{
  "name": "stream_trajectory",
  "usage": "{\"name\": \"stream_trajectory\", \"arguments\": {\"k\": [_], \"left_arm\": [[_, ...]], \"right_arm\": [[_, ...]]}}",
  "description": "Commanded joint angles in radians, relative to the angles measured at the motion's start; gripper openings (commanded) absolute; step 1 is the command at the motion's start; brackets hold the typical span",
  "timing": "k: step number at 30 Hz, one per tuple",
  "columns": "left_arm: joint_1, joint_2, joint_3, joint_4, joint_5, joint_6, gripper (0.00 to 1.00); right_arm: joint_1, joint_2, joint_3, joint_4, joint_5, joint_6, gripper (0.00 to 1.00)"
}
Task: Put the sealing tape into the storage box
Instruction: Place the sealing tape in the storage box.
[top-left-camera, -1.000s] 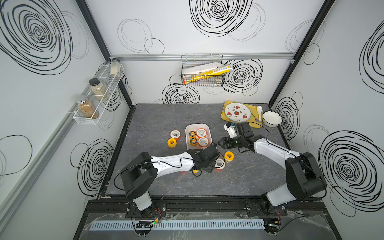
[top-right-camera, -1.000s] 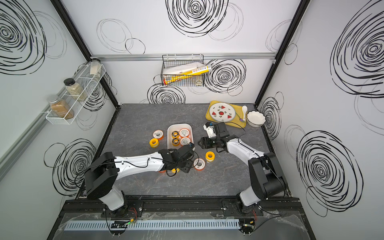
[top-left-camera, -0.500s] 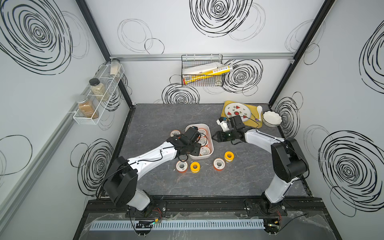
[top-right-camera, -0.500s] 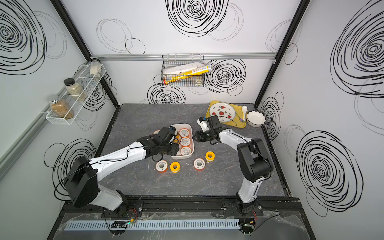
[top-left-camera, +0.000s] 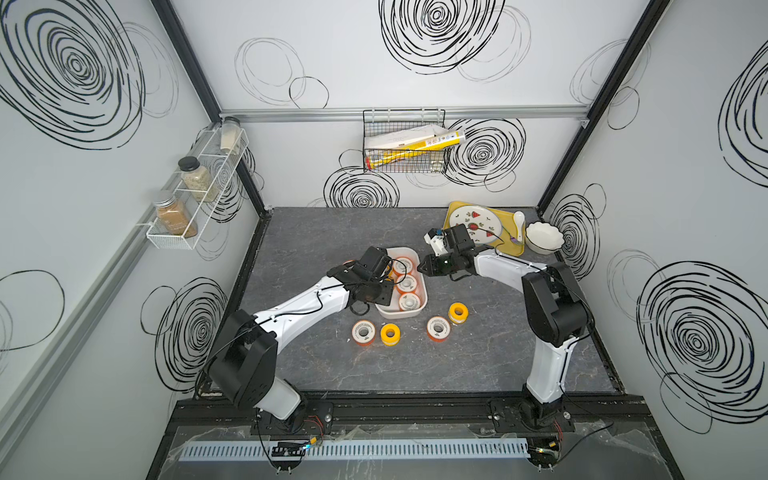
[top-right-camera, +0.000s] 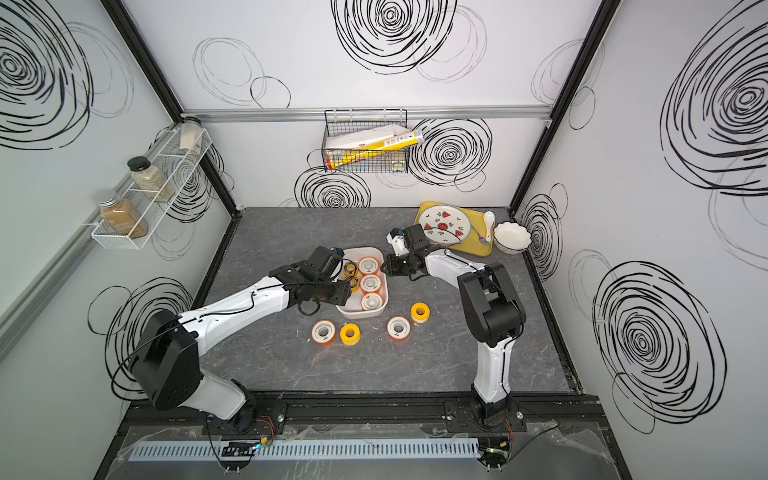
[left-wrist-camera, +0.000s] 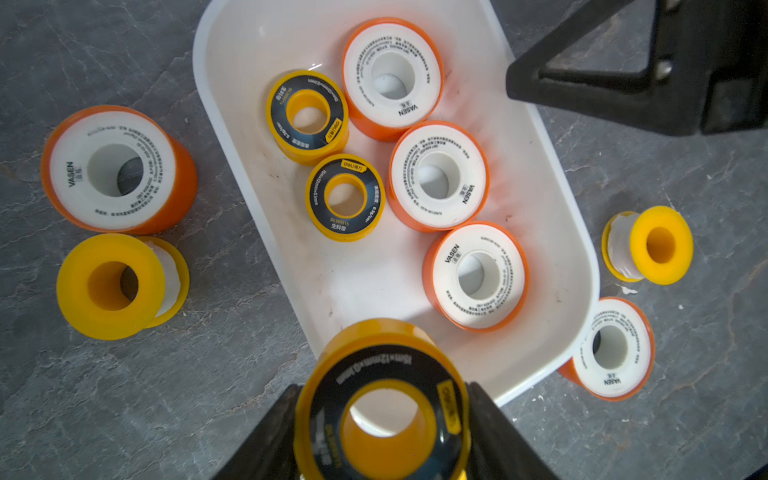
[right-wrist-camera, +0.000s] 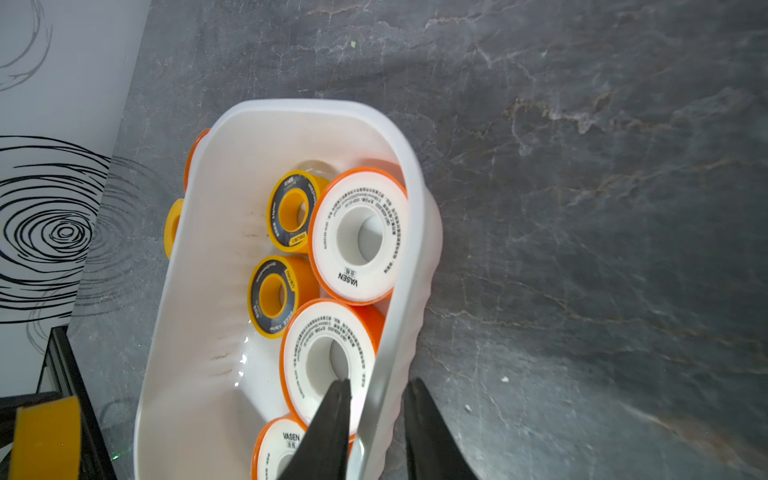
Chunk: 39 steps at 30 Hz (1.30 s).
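Note:
The white storage box (top-left-camera: 401, 316) (top-right-camera: 359, 314) stands mid-table holding three orange sealing tape spools (top-left-camera: 406, 284) and two black-faced yellow ones (left-wrist-camera: 307, 114). My left gripper (left-wrist-camera: 382, 395) (top-left-camera: 384, 293) is shut on another black-faced yellow spool (left-wrist-camera: 384, 365), above the box's near left rim. My right gripper (right-wrist-camera: 379, 381) (top-left-camera: 424, 266) straddles the box's right rim, one finger inside and one outside, closing on it. Two orange spools (top-left-camera: 363, 331) (top-left-camera: 437, 328) and two yellow spools (top-left-camera: 390, 333) (top-left-camera: 458, 312) lie in front of the box. One orange spool (left-wrist-camera: 114, 168) and one yellow spool (left-wrist-camera: 112, 286) lie to its left.
At the back right sit a yellow tray (top-left-camera: 509, 249) with a plate and spoon, and a white scalloped bowl (top-left-camera: 543, 237). A wire basket (top-left-camera: 405, 145) hangs on the back wall. A spice rack (top-left-camera: 195, 195) hangs on the left wall.
My left arm carried the black-faced spool from the table's front up over the box. My right arm moved to the box's right side and its jaws narrowed onto the rim.

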Motion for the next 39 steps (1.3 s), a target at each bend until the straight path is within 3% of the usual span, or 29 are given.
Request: {"name": "stream_trajectory", "arguments": {"k": [1, 7, 16, 39], "left_arm": [[0.008, 0.025, 0.033, 0.008, 0.020, 0.024, 0.59], [0.008, 0.057, 0.045, 0.010, 0.039, 0.036, 0.60], [-0.010, 0.124, 0.089, -0.010, 0.044, 0.075, 0.60], [-0.108, 0.326, 0.229, -0.119, -0.213, 0.103, 0.59]], "right_arm": [[0.010, 0.014, 0.022, -0.032, 0.023, 0.023, 0.24], [0.013, 0.001, 0.012, -0.032, 0.058, 0.050, 0.17], [0.013, -0.045, -0.015, -0.038, 0.113, 0.066, 0.17], [0.015, -0.065, -0.027, -0.053, 0.139, 0.060, 0.17]]}}
